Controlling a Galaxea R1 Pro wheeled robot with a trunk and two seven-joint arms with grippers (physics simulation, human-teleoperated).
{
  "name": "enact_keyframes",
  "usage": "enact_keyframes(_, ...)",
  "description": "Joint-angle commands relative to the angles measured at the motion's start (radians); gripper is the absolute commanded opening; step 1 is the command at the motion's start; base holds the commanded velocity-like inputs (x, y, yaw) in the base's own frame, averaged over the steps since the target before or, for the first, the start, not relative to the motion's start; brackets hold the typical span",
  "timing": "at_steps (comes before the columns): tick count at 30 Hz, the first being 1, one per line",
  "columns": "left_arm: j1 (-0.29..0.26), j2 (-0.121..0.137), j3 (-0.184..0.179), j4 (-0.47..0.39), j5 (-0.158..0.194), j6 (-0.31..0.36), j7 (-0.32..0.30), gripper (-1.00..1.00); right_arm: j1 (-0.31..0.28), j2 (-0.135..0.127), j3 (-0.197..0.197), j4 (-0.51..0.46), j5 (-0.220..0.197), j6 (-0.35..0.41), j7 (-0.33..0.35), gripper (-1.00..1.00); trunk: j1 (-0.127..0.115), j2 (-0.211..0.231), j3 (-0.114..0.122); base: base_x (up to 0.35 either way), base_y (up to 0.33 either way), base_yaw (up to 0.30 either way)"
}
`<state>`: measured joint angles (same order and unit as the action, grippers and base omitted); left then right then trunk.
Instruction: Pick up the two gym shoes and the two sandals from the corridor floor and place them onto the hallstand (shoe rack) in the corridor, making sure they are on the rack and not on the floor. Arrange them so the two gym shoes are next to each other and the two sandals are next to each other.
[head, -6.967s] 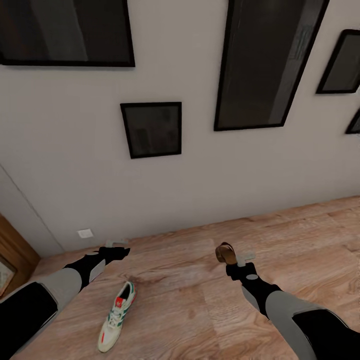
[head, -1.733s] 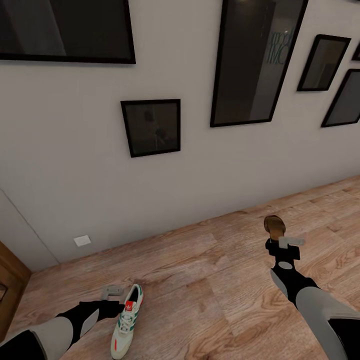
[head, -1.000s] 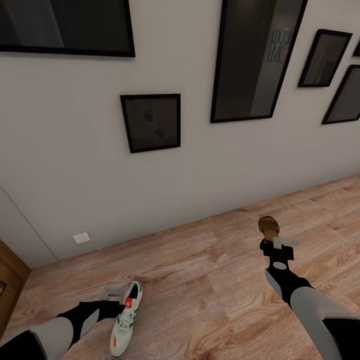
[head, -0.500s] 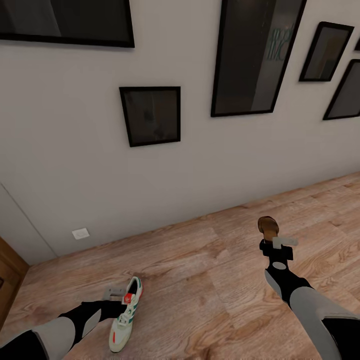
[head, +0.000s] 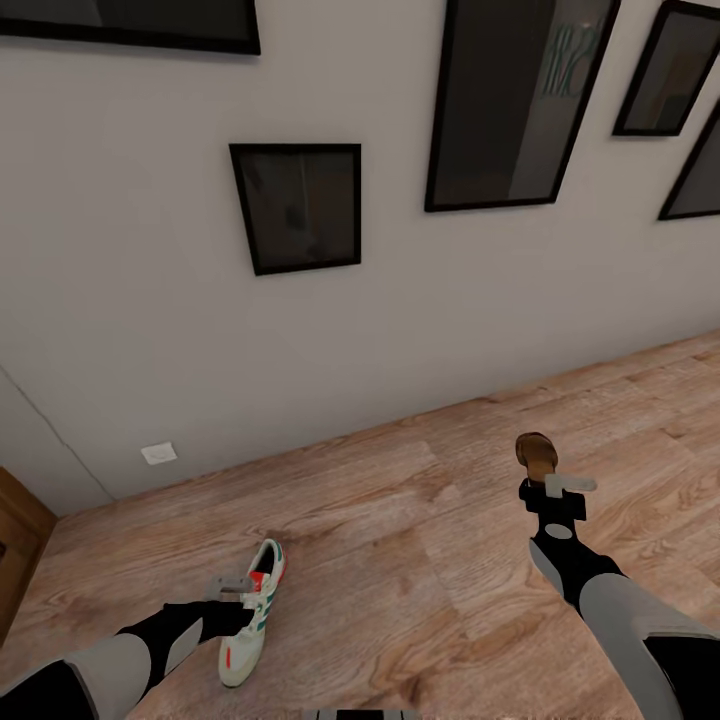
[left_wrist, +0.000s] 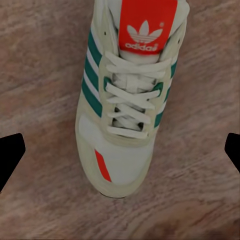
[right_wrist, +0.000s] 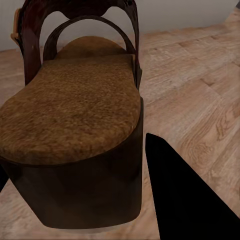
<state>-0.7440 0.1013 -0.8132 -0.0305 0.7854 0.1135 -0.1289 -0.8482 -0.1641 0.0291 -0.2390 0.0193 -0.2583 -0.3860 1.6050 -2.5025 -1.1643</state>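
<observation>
Near the wall, on the corridor floor (head: 400, 560), a gym shoe (head: 250, 612) lies between the left gripper's (head: 238, 588) wide-spread fingers; the right gripper (head: 556, 487) clamps a sandal (head: 537, 452) aloft.

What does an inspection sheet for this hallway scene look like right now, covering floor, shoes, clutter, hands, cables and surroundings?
Surface: wood-plank floor, bare apart from one shoe.
Job's things: one sneaker lies flat on the floor; one sandal is held above the floor.
Clutter: nothing seen.
Hands: left hand is low at the sneaker, fingers wide to either side of it in the left wrist view; right hand is shut on the sandal.
Cables: nothing seen.
Surroundings: pale wall with dark picture frames, a wall socket, a wooden door edge.
</observation>
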Motion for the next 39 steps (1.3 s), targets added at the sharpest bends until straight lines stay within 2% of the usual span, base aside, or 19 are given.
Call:
enact_keyframes(1,0.0,0.0,0.0,0.0,0.0,0.0,0.0,1.0,0.0,0.0,0.0,0.0,-0.001,-0.001,0.001,-1.0,0.0,0.0,-0.004,0.0,0.0,0.0)
enact_keyframes(5,0.0,0.0,0.0,0.0,0.0,-0.001,0.0,1.0,0.0,0.0,0.0,0.0,-0.001,-0.001,0.001,-1.0,0.002,-0.001,-0.019,0.0,0.0,0.0)
enact_keyframes(39,0.0,0.0,0.0,0.0,-0.002,-0.008,0.002,1.0,0.0,0.0,0.0,0.0,-0.001,-0.001,0.001,-1.0,0.002,-0.001,-0.019,0.104,0.0,0.0)
